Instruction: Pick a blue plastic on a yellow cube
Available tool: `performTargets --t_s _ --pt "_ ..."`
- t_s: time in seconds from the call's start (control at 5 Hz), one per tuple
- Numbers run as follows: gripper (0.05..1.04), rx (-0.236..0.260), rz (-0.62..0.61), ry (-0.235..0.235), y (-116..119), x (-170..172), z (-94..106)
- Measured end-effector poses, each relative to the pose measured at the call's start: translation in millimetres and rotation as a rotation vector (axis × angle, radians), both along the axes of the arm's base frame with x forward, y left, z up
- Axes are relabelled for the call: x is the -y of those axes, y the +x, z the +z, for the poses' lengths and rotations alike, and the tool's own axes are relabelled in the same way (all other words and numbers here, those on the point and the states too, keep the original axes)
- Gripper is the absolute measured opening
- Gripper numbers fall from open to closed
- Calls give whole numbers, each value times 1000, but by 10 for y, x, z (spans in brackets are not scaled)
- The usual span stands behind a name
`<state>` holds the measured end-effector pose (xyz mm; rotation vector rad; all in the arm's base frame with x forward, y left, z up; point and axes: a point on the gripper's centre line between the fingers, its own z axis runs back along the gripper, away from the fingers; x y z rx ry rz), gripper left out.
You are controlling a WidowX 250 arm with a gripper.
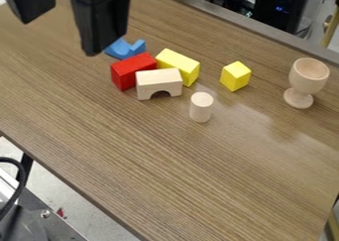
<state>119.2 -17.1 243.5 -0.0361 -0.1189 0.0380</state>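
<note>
My gripper (58,37) hangs at the upper left, its two black fingers wide apart and nothing between them. The blue plastic piece (124,49), with a curved notch, lies on the table just beyond the right finger's tip, behind a red block. Part of it is hidden by that finger and the red block. Farther right, the yellow cube (236,76) stands apart from the cluster of blocks, with nothing on top of it.
Clustered by the blue piece are the red block (134,71), a longer yellow block (179,66) and a pale arch block (159,83). A pale cylinder (201,107) stands in front, a wooden goblet (305,81) at the right. The table (165,170) extends to the lower edge.
</note>
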Motion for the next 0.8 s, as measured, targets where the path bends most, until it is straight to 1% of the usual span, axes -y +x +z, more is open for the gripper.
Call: performTargets --t_s 0.2,0.4,0.6,0.8 --pt "999 -8 7 -3 -5 1 -23" --pt "999 56 203 -58 195 -48 -4" --pt "999 125 370 -83 333 -202 -28" --pt "999 167 515 -57 447 -315 -126"
